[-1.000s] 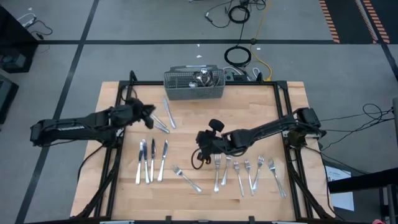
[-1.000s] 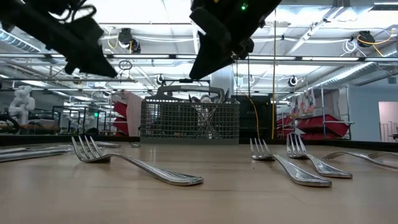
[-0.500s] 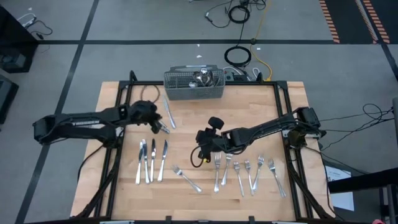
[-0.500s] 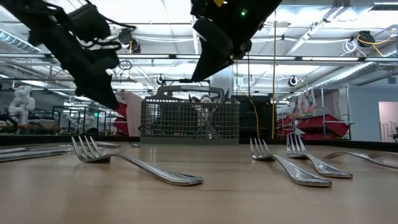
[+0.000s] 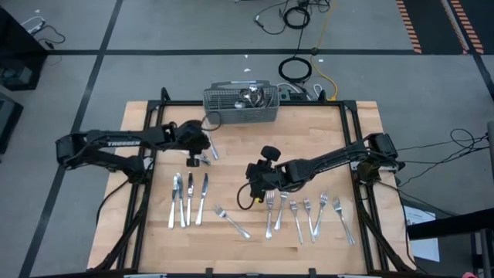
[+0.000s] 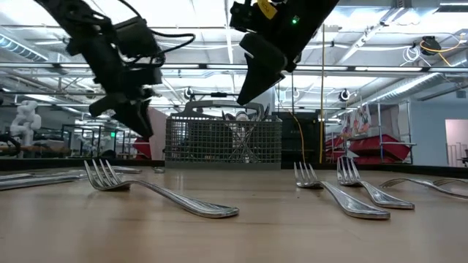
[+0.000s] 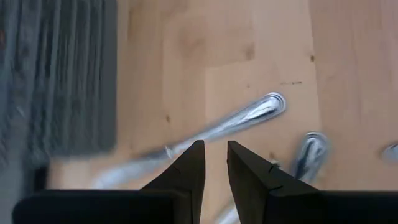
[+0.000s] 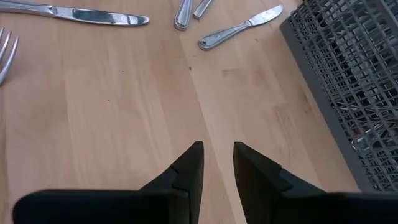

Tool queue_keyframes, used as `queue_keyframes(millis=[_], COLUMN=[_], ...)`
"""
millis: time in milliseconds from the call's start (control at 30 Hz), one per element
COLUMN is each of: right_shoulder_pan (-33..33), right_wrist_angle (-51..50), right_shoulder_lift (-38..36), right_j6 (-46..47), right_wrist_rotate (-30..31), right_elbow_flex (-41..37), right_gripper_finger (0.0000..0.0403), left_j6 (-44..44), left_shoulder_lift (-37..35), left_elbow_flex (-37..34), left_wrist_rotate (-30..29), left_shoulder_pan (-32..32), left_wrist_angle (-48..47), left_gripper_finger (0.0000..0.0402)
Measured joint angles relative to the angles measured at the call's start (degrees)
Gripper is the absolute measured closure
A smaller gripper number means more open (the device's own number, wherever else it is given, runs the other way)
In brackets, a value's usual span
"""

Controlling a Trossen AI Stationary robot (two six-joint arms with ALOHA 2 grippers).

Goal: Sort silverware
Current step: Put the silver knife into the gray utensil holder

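- Basket (image 5: 241,104): grey wire mesh, at the far edge of the wooden surface (image 5: 231,166), some cutlery standing inside.
- Left gripper (image 5: 202,144): just in front of the basket's left end, above two loose knives (image 5: 211,147); fingers (image 7: 188,167) slightly apart, holding nothing.
- Right gripper (image 5: 252,176): well in front of the basket, mid-surface; fingers (image 8: 189,167) slightly apart, empty.
- Four knives (image 5: 189,198): in a row, front-left of the basket.
- Forks (image 5: 307,212): grouped front-right of the basket.
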Motion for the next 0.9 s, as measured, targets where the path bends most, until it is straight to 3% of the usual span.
queue_keyframes(millis=[233,467,900], right_shoulder_pan=[0.0,0.1,0.3], right_wrist_angle=[-0.7,-1.5,-1.5], right_shoulder_lift=[0.0,0.0,0.0], right_j6=[-0.1,-0.9,-1.5], right_wrist_rotate=[0.0,-5.6,-7.7], right_elbow_flex=[0.0,0.0,0.0], right_gripper_finger=[0.0325,0.0325,0.0325], left_j6=[14.6,16.9,33.0], left_shoulder_lift=[8.4,15.4,16.0], left_elbow_flex=[7.4,11.6,11.8], left_wrist_rotate=[-1.5,-1.9,-1.3], left_shoulder_pan=[2.4,5.7,6.3], left_wrist_angle=[-4.5,-11.6,-9.6], left_gripper_finger=[0.0324,0.0319,0.0207])
